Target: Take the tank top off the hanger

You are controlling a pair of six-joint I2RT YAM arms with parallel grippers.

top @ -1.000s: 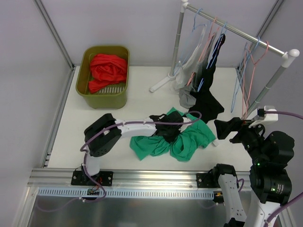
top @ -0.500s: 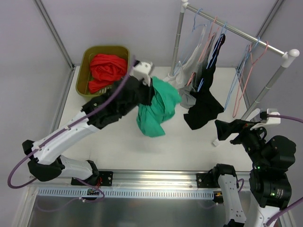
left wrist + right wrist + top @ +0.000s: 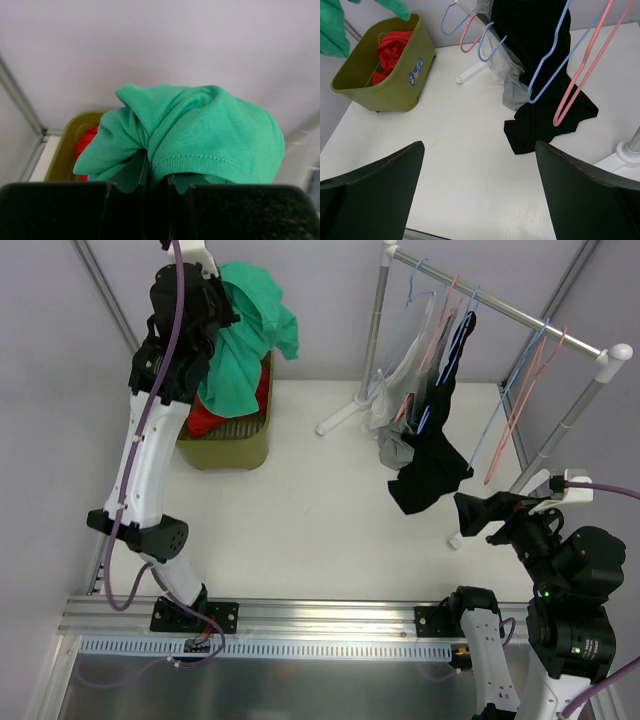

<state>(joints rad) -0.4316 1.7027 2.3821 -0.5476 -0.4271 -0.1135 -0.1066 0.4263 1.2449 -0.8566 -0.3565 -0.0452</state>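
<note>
Step in hand: transfer and drop-off. The green tank top (image 3: 245, 340) is already off any hanger and hangs bunched in the air, high at the far left corner.

- Left fingers (image 3: 125, 205): closed on a fold of the tank top. The wrist view shows the ribbed hem pinched between them, with the rest of the cloth draped forward.
- Below the cloth is the olive bin (image 3: 228, 450), with red cloth (image 3: 205, 418) in it. From the top view the tank top overlaps the bin's far rim. How high it hangs above the bin cannot be told.
- Right fingers (image 3: 590, 190): spread wide and holding nothing, raised at the right side of the counter (image 3: 320, 530), facing the rack (image 3: 500, 305).
- On the rack are a black garment (image 3: 430, 475) and a pale one. Bare blue and pink hangers (image 3: 580, 85) hang beside them.

Judgement: removal itself looks done; only placement remains.

Next move calls for:
- centring the bunch over the bin opening;
- lowering enough that the trailing cloth clears the rim;
- then parting the left fingers.

Risk: the cloth could catch on the near wall and spill onto the counter.
</note>
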